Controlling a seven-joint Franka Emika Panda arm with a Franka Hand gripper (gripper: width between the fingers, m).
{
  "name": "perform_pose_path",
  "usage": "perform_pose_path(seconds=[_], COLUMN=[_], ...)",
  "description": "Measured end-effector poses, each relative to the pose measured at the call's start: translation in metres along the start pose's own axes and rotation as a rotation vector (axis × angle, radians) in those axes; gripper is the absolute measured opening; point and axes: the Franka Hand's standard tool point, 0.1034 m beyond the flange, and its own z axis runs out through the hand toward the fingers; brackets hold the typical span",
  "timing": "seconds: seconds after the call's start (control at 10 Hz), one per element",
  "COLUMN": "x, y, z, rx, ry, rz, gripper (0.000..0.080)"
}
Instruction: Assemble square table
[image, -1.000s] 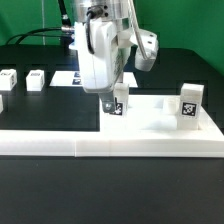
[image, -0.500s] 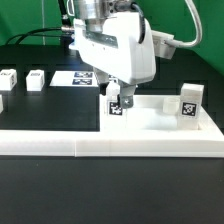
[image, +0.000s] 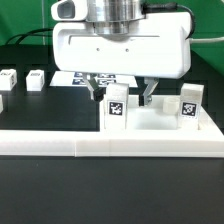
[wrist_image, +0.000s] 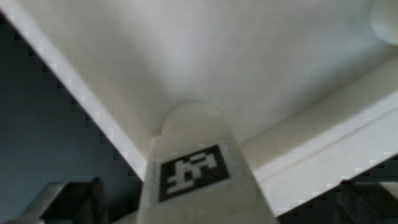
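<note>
1. The square table's slab lies just behind the long low wall. One leg stands upright on it, and a second leg stands near its corner at the exterior view's right.
2. The gripper straddles the first leg, jaws spread wide. Its fingers stand clear on both sides, holding nothing.
3. Further legs sit well apart on the dark table — at the exterior view's left.

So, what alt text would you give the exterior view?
A wide white robot gripper hangs open, fingers either side of an upright tagged leg standing on the thick white square tabletop. A second leg stands on it at the exterior view's right; more loose legs sit on the black table at its left.
</note>
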Motion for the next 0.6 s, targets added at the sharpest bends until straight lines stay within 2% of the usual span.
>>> perform_pose_path(seconds=[0.2,0.3,0.4,0.5,0.6], x=[-0.0005,-0.0005,-0.0003,0.0004,0.0004], y=[-0.0012,-0.0013,-0.0005,0.0044,0.0046], z=[0.0004,0.0004,0.0004,0.0007,0.0005], rx=[-0.001,-0.001,-0.001,-0.008,-0.012], ry=[0.003,0.003,0.003,0.002,0.003], rz=[-0.032,-0.004,0.023,0.102,0.138], gripper=[0.0649,0.0520,0.0520,0.0383,0.0338])
